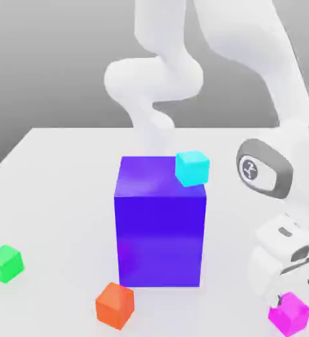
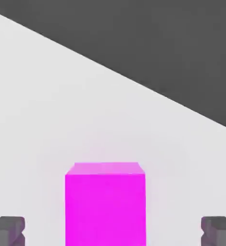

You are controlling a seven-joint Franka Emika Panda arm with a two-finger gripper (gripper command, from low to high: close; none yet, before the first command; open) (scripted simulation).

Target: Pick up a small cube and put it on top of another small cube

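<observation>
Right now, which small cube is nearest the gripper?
The magenta cube. It sits between the open fingers of the gripper, with a gap on each side; the green, orange and cyan cubes are all farther off.

Exterior view — wide; hand view — close; magenta cube (image 2: 105, 210) in both

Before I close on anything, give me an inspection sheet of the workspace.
Surface: pale, flat tabletop
Job's things: magenta cube between the jaws, not gripped; orange cube, green cube and cyan cube apart from it
Clutter: large blue block amid the cubes
Gripper: jaws open, gap on both sides of the magenta cube
Cables: nothing seen
Surroundings: plain grey background
</observation>
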